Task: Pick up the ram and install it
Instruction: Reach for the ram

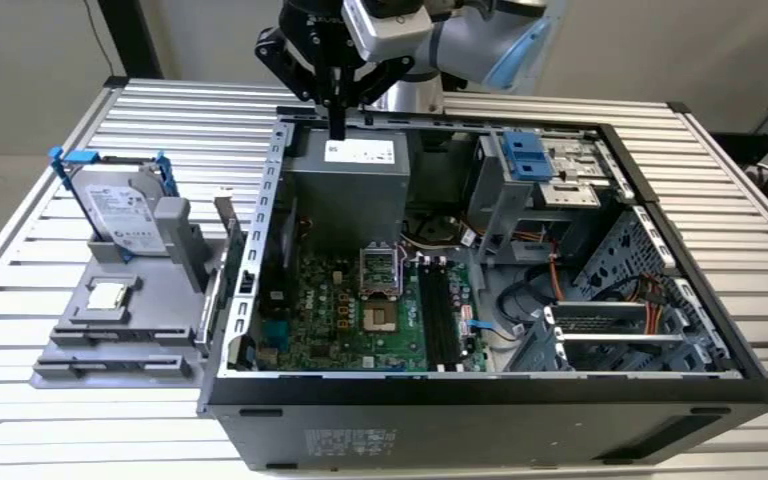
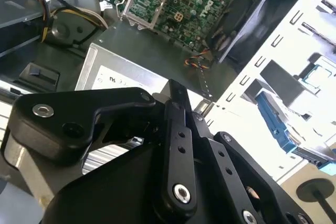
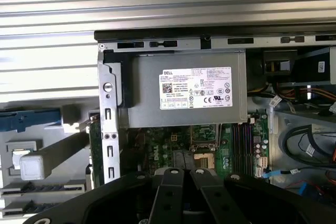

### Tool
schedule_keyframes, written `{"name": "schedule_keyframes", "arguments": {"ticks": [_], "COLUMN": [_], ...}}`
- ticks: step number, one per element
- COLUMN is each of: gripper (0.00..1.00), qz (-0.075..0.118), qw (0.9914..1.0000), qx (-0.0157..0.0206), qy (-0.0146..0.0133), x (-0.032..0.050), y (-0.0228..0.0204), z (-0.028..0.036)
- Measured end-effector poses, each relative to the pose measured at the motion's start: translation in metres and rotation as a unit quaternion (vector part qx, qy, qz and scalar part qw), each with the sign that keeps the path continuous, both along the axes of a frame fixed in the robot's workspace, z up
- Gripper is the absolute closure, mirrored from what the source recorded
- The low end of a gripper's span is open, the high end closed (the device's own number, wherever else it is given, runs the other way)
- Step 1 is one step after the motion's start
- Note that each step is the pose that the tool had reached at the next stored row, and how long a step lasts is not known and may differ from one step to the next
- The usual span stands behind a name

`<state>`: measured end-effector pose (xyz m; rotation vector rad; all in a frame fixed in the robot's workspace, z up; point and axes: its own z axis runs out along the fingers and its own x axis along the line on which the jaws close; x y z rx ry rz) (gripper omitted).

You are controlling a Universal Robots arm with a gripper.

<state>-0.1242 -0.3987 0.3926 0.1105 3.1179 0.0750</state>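
- fingers point(image 1: 337, 128) pressed together, pointing straight down; nothing seen pinched between them in the exterior view or in either wrist view
- fingertips hang just over the labelled top of the power supply point(image 1: 352, 178), at the far end of the open computer case point(image 1: 491, 420); cannot tell if they touch it
- arm point(image 1: 464, 40) comes in from the table's far edge, above the case
- ram point(image 3: 94, 139): thin dark sticks in the two low slots at the near end of the grey holder point(image 1: 117, 345); well apart from the fingers, not gripped
- holder stands on the slatted table point(image 1: 744, 200), between the case and the table edge on the exterior view's left
- also on the holder: hard drive point(image 1: 124, 212) with blue rails, upright, and a small square processor chip point(image 1: 108, 295) lying flat
- inside the case: motherboard point(image 1: 331, 320) flat on the case floor, processor socket point(image 1: 381, 290) open, black memory slots point(image 1: 439, 312) just beside it with no stick seated
- progress, my read: pick not done, install not done; the whole task remains
- fingers sit nearer the power supply than the ram or the slots
- risk, my read: the ram is thin and sits in the holder's low slots, so little room on either side for the fingers
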Motion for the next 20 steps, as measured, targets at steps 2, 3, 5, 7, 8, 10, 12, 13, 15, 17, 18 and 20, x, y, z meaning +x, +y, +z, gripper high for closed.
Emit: {"name": "schedule_keyframes", "arguments": {"ticks": [2, 3, 5, 7, 8, 10, 12, 13, 15, 17, 18, 20], "gripper": [1.00, 1.00, 1.00, 1.00, 1.00, 1.00, 1.00, 1.00, 1.00, 1.00, 1.00, 1.00], "qz": [0.000, 0.000, 0.000, 0.000, 0.000, 0.000, 0.000, 0.000, 0.000, 0.000, 0.000, 0.000], "qw": [1.00000, 1.00000, 1.00000, 1.00000, 1.00000, 1.00000, 1.00000, 1.00000, 1.00000, 1.00000, 1.00000, 1.00000], "qx": [0.0000, 0.0000, 0.0000, 0.0000, 0.0000, 0.0000, 0.0000, 0.0000, 0.0000, 0.0000, 0.0000, 0.0000], "qy": [-0.0001, -0.0002, -0.0003, -0.0003, -0.0003, -0.0004, -0.0003, -0.0003, -0.0003, -0.0003, -0.0003, -0.0003], "x": [-0.0026, -0.0043, -0.0078, -0.0112, -0.0128, -0.0160, -0.0191, -0.0206, -0.0239, -0.0273, -0.0292, -0.0330], "y": [0.0000, 0.0000, 0.0000, 0.0000, 0.0000, 0.0000, 0.0000, 0.0000, 0.0000, 0.0000, 0.0000, 0.0000], "z": [0.0000, 0.0000, 0.0000, 0.0000, 0.0000, 0.0000, 0.0000, 0.0000, 0.0000, 0.0000, 0.0000, 0.0000]}}
